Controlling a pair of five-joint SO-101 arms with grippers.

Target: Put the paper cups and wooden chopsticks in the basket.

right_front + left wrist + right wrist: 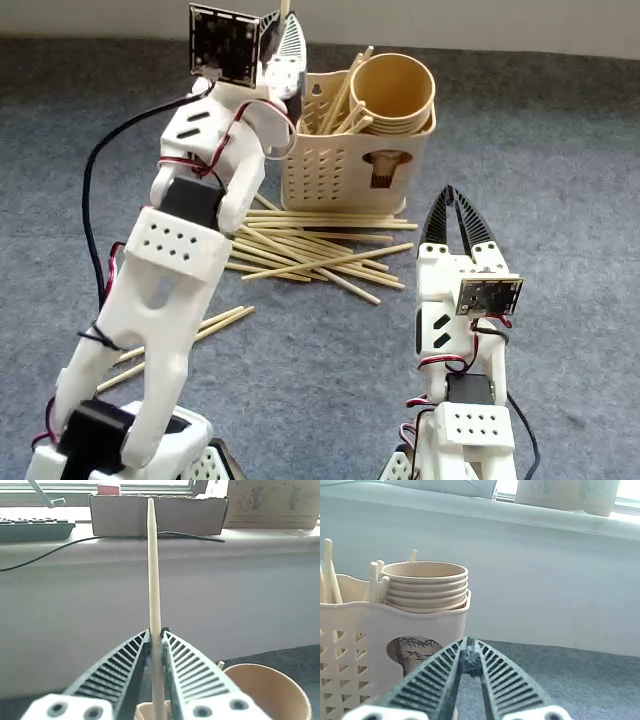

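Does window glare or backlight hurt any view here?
Left wrist view: window bright, yet the chopstick in the left gripper stands out. Right wrist view: window blown out; paper cups and basket evenly lit. High view: soft, even light.

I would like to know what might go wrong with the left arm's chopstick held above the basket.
The thin wooden chopstick stands upright in the left gripper, so on release it may tip and fall outside the cream perforated basket. That basket is crowded with stacked tan paper cups and other chopsticks, so it might catch or bounce out.
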